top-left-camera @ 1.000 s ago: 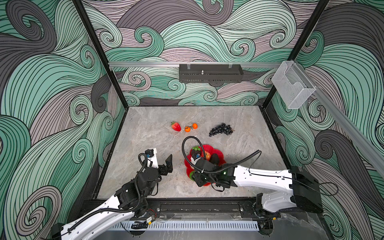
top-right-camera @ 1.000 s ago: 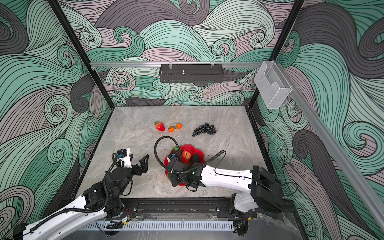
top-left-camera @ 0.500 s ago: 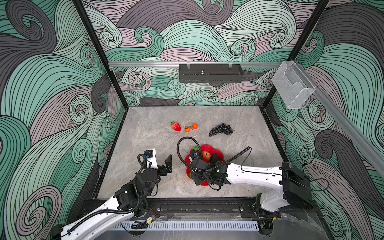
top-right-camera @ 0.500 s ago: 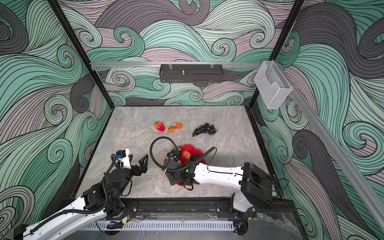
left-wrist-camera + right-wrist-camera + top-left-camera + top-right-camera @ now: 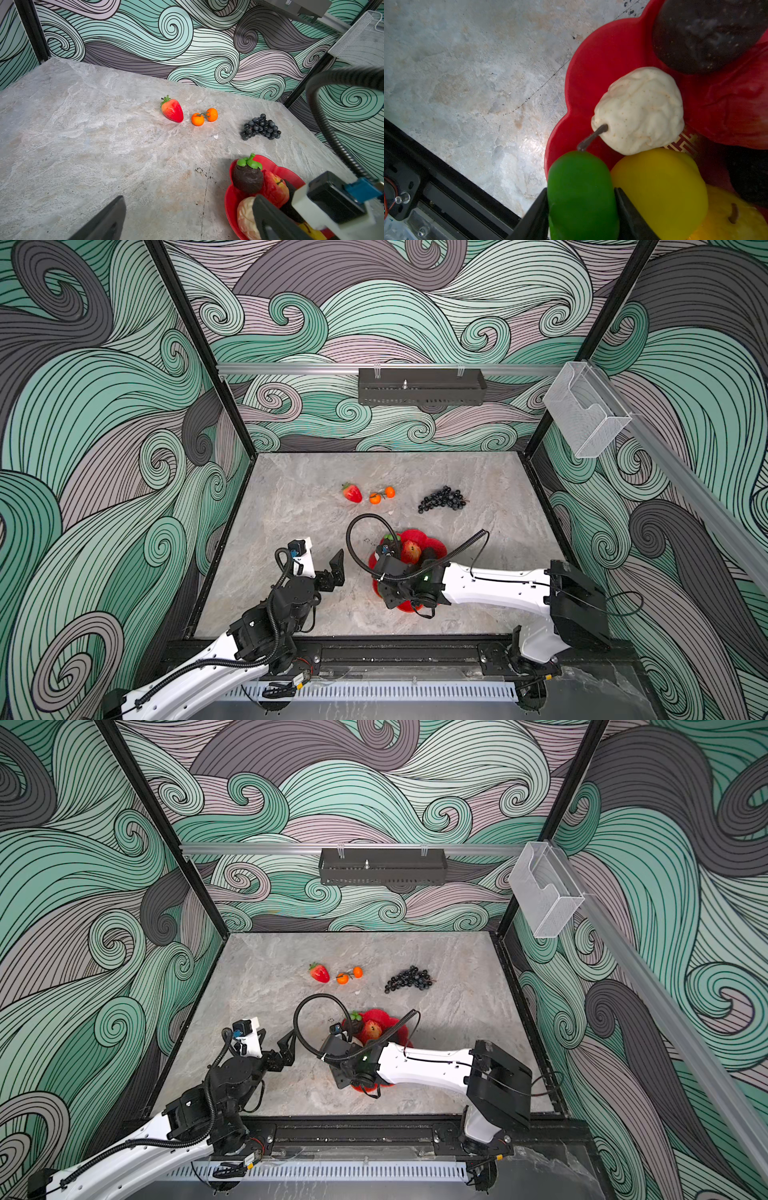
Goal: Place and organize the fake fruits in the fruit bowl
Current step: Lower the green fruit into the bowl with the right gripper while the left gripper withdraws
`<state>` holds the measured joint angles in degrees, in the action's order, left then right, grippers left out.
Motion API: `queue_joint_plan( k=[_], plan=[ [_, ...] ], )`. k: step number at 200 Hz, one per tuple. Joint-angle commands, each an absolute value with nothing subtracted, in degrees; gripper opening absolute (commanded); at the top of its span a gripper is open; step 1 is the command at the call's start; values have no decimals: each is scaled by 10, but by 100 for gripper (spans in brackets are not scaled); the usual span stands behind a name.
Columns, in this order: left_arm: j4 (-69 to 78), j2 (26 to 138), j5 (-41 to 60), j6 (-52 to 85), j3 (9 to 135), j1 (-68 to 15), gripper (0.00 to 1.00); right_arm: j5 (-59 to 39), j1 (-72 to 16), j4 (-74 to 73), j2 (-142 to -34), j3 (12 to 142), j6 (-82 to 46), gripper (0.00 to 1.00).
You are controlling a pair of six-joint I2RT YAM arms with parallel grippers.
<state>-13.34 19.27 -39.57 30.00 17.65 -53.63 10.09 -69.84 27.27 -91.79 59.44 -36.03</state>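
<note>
Right pincer (image 5: 580, 190) clasps green fruit (image 5: 581, 199) lengthwise along fingers.

I'm seeing the scalloped red bowl (image 5: 591, 52) holding a lime (image 5: 581, 197), lemon (image 5: 660, 187), beige lump (image 5: 639, 110), apple (image 5: 274, 189) and dark green-capped fruit (image 5: 247, 178), while a strawberry (image 5: 352, 493), two stem-joined oranges (image 5: 375, 498) and a grape bunch (image 5: 441, 499) are lying in a row beyond it.
</note>
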Motion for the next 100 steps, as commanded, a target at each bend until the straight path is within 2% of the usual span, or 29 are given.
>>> queue_joint_plan(
  k=[1, 100],
  plan=[
    [-133, 187, -396, 296, 178, -531, 97, 105, -701, 285, -919, 607, -362, 51],
    [-131, 198, -397, 297, 182, -530, 97, 102, -701, 291, -892, 600, -367, 62]
  ],
)
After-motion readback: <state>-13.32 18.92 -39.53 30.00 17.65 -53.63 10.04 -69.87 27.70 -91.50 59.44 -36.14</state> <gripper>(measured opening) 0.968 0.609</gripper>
